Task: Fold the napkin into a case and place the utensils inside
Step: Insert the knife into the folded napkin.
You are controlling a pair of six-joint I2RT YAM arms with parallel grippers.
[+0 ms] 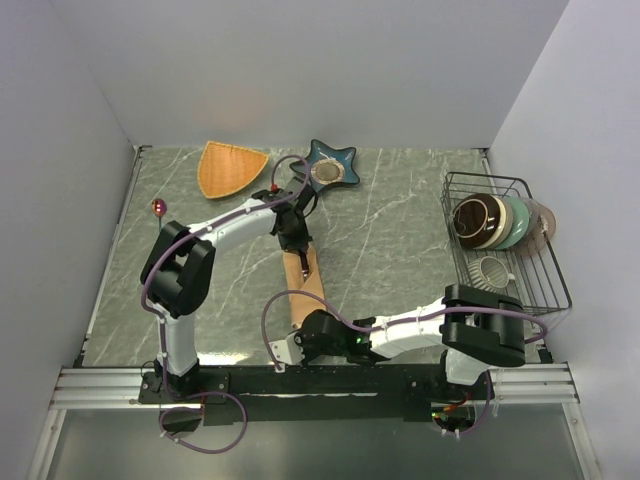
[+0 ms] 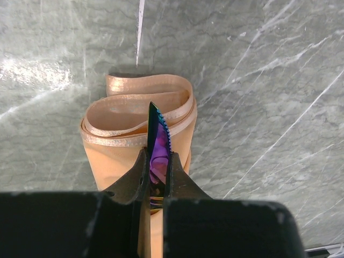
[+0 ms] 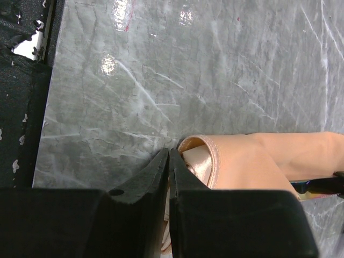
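The peach satin napkin (image 1: 304, 290) lies folded into a long narrow strip in the middle of the table. Its far end gapes as a looped mouth (image 2: 137, 110). My left gripper (image 2: 156, 161) is shut on one of the utensils, a serrated iridescent purple knife (image 2: 159, 141). The blade points at that mouth from just above the cloth. At the strip's near end, my right gripper (image 3: 169, 155) is shut on the napkin (image 3: 252, 161), with a layer of cloth pinched between its fingers beside a small curled opening.
An orange fan-shaped dish (image 1: 230, 167) and a blue star-shaped dish (image 1: 331, 163) sit at the back. At the right stands a wire rack (image 1: 545, 270) holding bowls and a mug (image 1: 492, 270). A small round pinkish thing (image 1: 158, 207) lies by the left wall.
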